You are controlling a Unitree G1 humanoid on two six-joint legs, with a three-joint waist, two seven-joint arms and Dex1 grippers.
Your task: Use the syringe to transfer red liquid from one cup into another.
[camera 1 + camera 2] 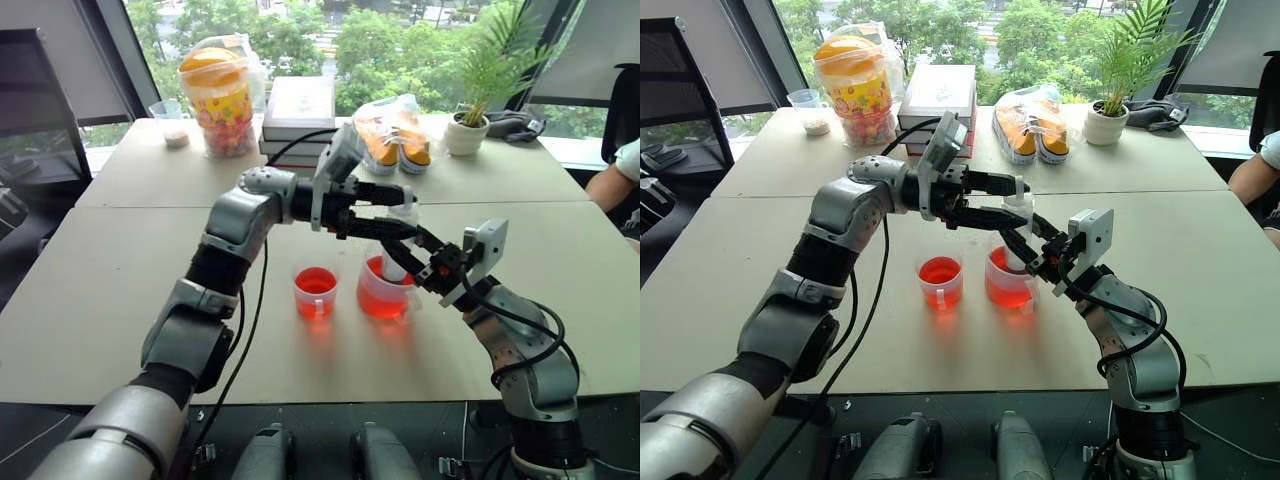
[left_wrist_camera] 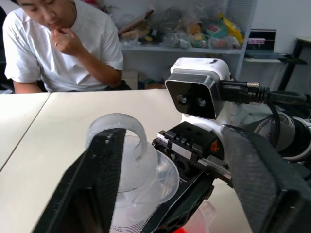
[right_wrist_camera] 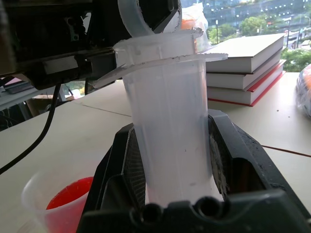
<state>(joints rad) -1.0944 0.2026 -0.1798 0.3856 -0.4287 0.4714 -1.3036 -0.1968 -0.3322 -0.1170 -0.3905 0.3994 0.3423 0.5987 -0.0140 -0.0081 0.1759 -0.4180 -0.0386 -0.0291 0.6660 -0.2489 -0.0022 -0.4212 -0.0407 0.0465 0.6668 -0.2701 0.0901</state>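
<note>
Clear plastic syringe upright over the larger cup, tip down inside it, barrel clamped in the right claw. Red liquid visible in both cups: a good amount in the larger one, and some also in the smaller cup just beside it on the pale surface. Barrel whitish and apparently empty of red, as far as visible from the right wrist. Left claw reaching across level at the top of the syringe, one finger against the plunger ring, the other finger apart on the far side; not yet closed on the ring, only closing around it.

Judged as the drawing step: syringe placed in the source cup, plunger probably about to be pulled up. Left to do, by the look of it: fill the barrel, carry over to the smaller cup, push out. Unknown how much of the red in the smaller cup came by syringe.

Person in a white shirt seated behind the surface; books, potted plant and snack bags well apart at the far side.
</note>
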